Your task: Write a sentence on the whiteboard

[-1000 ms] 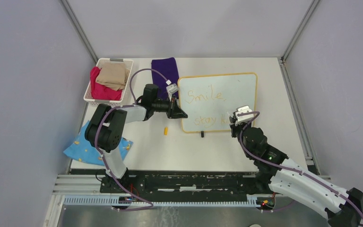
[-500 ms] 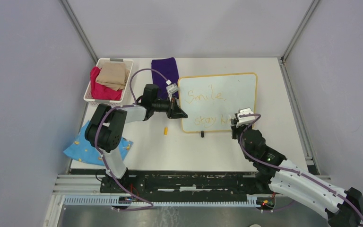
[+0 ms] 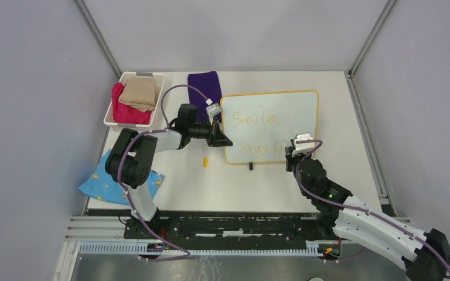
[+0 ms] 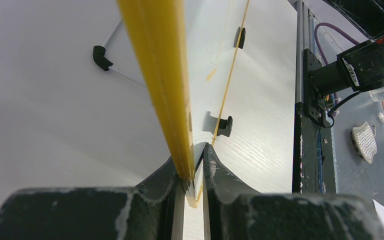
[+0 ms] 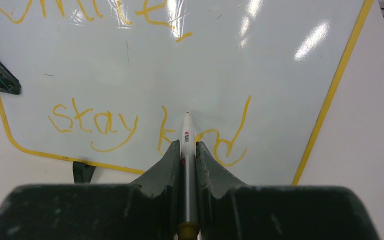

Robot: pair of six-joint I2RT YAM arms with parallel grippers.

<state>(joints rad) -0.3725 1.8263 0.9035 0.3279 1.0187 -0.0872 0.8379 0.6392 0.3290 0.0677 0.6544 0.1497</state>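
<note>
Marker [image 5: 188, 137] tip over whiteboard [image 5: 280, 100], amid sentence [image 5: 94, 124]

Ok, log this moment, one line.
left hand: shut on whiteboard edge | right hand: shut on marker, tip at "stay kind" | sentence: two lines

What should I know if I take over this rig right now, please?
Left tool: shut on the left edge of the whiteboard.
Right tool: shut on the marker, with its tip at the board between the k and the n.
Done: the sentence reads "Smile," above "stay kind", though the marker hides the i.
Left: probably check the i, lift the marker away, then release the board.
</note>
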